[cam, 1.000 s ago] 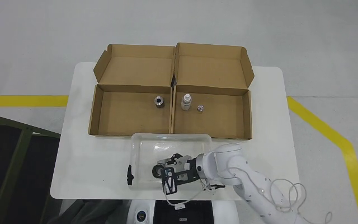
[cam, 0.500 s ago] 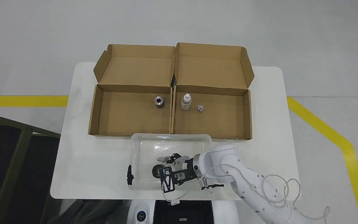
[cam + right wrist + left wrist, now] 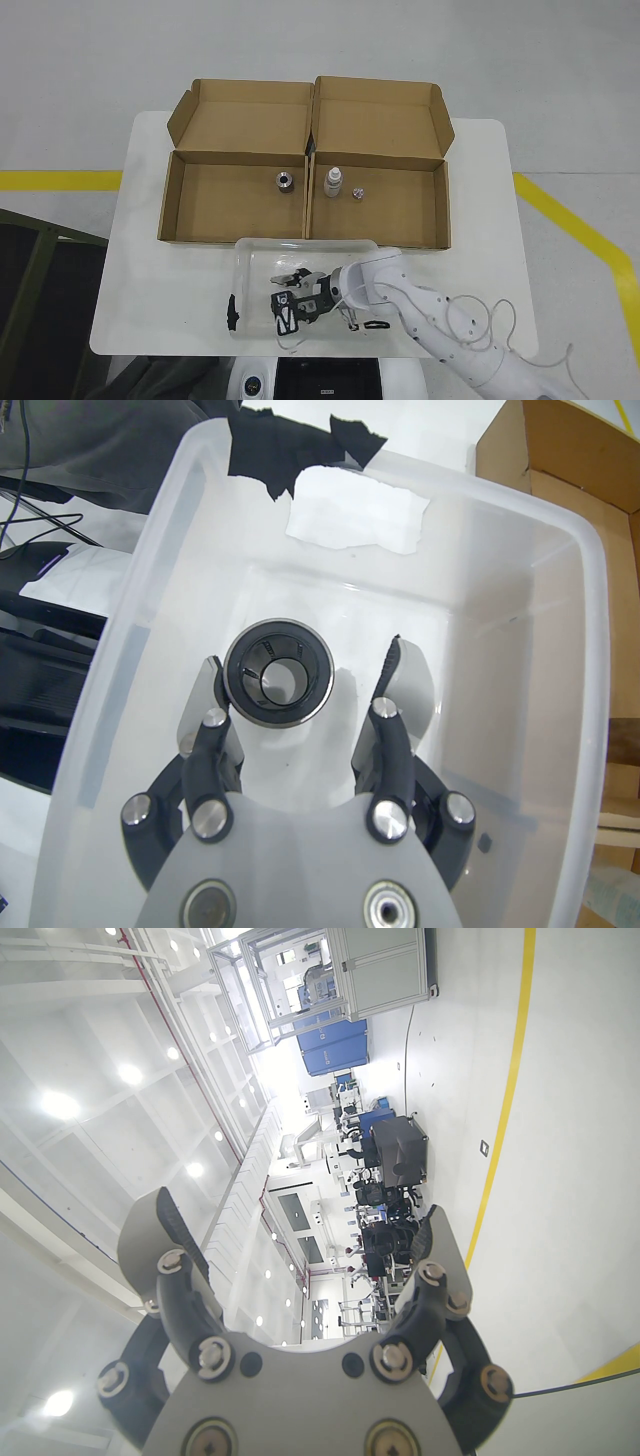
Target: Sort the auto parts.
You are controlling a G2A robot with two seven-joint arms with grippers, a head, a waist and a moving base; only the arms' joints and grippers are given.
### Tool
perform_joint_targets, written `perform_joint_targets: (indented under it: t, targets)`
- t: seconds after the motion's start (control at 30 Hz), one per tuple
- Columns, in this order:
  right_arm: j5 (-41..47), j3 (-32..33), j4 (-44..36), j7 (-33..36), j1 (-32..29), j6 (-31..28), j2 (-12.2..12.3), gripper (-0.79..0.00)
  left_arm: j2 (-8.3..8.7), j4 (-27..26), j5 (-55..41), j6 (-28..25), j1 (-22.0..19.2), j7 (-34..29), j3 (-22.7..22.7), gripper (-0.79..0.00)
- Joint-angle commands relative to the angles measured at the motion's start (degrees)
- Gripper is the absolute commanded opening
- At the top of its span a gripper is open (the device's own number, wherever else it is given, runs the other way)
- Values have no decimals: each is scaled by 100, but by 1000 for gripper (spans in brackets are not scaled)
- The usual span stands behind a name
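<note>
The bearing (image 3: 278,676), a short steel cylinder with a black end ring and a hollow bore, sits in the clear plastic bin (image 3: 505,497) between the right gripper's (image 3: 305,652) spread fingers, touching one.

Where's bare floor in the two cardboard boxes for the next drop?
Left box: bare from its outer wall to the metal cylinder by the divider. Right box: bare beyond the small metal part to its outer wall; the white bottle crowds the divider end.
</note>
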Motion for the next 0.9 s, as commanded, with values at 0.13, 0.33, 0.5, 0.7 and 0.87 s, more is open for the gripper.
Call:
perform_joint_targets:
  t: [0.13,0.33,0.5,0.7,0.87]
  targets:
    - [63,-176,250,-47,168,30,-69,-277,0,0,0,0,0,0,0,0]
    - [130,-306,500,-148,326,84,-138,-422,0,0,0,0,0,0,0,0]
    - [295,-322,629,-292,428,98,-177,-616,0,0,0,0,0,0,0,0]
    - [552,-272,760,-442,536,110,-208,-785,0,0,0,0,0,0,0,0]
    - [761,-195,782,-582,611,63,-216,-785,0,0,0,0,0,0,0,0]
